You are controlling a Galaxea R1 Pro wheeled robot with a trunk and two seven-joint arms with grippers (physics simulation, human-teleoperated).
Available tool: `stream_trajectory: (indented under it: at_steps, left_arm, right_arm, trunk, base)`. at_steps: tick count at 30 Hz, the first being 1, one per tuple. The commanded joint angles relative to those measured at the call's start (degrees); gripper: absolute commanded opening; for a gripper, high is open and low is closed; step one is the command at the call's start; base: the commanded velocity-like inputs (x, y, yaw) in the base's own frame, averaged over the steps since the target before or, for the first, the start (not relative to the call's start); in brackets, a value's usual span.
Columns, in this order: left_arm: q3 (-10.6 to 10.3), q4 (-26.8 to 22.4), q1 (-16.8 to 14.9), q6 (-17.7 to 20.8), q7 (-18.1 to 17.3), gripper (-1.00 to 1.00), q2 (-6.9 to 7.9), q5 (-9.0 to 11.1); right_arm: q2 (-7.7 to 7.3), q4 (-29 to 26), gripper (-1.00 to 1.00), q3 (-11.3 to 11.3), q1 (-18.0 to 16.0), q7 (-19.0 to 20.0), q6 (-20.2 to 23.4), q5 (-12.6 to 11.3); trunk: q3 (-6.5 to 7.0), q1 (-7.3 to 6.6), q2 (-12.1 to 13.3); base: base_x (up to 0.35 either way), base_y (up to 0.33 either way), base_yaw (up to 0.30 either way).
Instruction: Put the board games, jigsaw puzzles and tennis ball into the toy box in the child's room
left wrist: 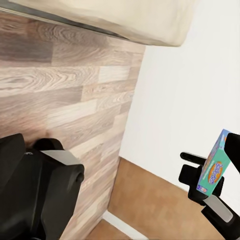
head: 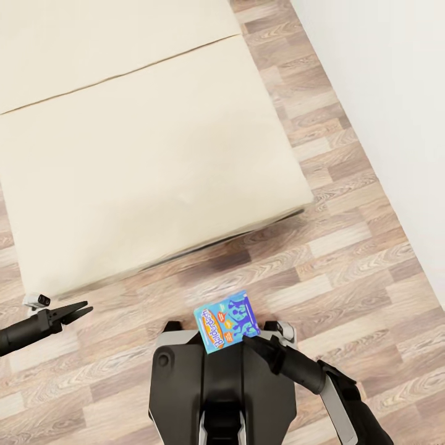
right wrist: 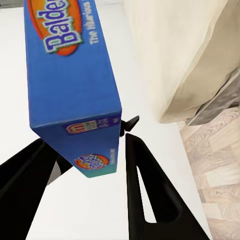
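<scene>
The right gripper, low and just right of centre in the head view, is closed on the lower edge of a blue Balderdash board game, which stands up out of it. In the right wrist view the two dark fingers pinch a narrow end of the box, with most of its length reaching past the grip. The left gripper, at the lower left of the head view, holds nothing; its jaws stand wide open.

The hold looks thin: a flat, smooth box caught by one end could pivot or slide out if the arm swings or the base turns sharply, and it would drop to the wood plank floor. A swing towards the white wall at the right could also knock it loose.

The bed fills the upper left of the head view, its visible surface bare, but its far part is cut off by the frame. The box's title is cropped in the right wrist view, and how deep the fingers reach along it is hard to judge.
</scene>
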Motion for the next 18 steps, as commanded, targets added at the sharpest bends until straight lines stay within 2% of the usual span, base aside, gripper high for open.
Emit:
stream_trajectory:
  at_steps: [1,18]
  left_arm:
    - [0.0,0.0,0.0,0.6,-0.2,1.0,0.03,0.0]
    - [0.0,0.0,0.0,0.6,-0.2,1.0,0.05,0.1]
  right_arm:
    - [0.03,0.0,-1.0,-0.1,0.0,0.2,0.6,-0.2]
    - [-0.14,-0.1,-1.0,-0.5,0.0,0.0,0.6,-0.7]
  trunk:
    - [0.04,0.04,-0.1]
    - [1.55,0.04,-0.1]
  base:
    - [0.0,0.0,-0.133]
    - [0.0,0.0,-0.145]
